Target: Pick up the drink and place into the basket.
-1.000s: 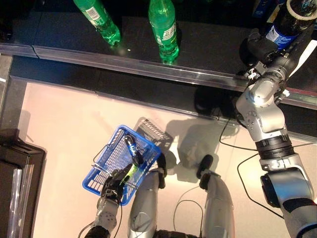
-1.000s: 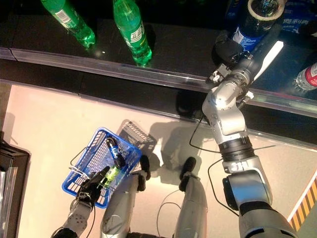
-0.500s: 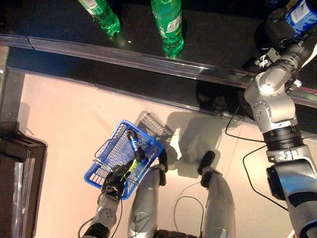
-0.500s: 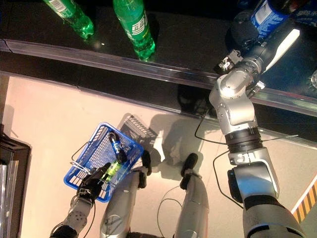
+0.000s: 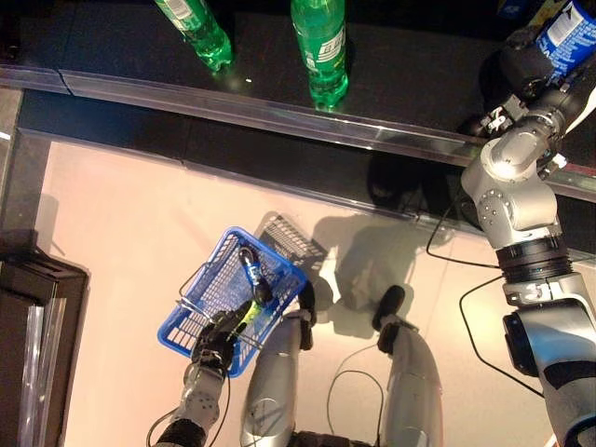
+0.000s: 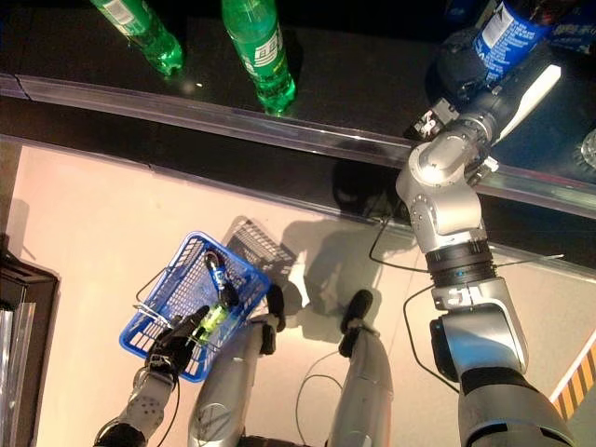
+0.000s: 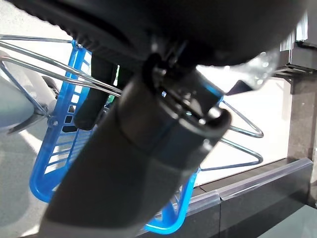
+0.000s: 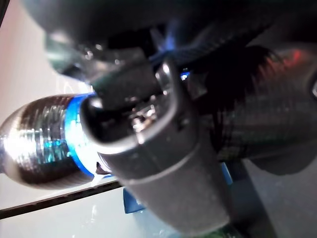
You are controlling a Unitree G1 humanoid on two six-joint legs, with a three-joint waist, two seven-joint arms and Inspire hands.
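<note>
A dark drink bottle with a blue label (image 6: 510, 26) stands tilted on the black counter (image 5: 391, 65) at the far right. My right hand (image 6: 463, 67) is shut round its lower part; in the right wrist view the thumb (image 8: 163, 168) lies across the bottle (image 8: 37, 134). Low on the left, my left hand (image 5: 216, 341) is shut on the wire handle (image 7: 233, 130) of the blue basket (image 5: 200, 321), which hangs above the floor. A small dark bottle (image 5: 250, 272) and a green item (image 5: 248, 317) lie in the basket.
Two green bottles (image 5: 319, 47) (image 5: 197, 26) stand on the counter further left, behind its metal edge (image 5: 279, 116). A red-labelled bottle (image 6: 589, 144) shows at the right border. A dark cabinet (image 5: 33, 317) stands at the left on the pale floor.
The whole view has shifted a little, so the camera moved. The blue-labelled bottle in my right hand now leans more. The basket and left hand are as before.
</note>
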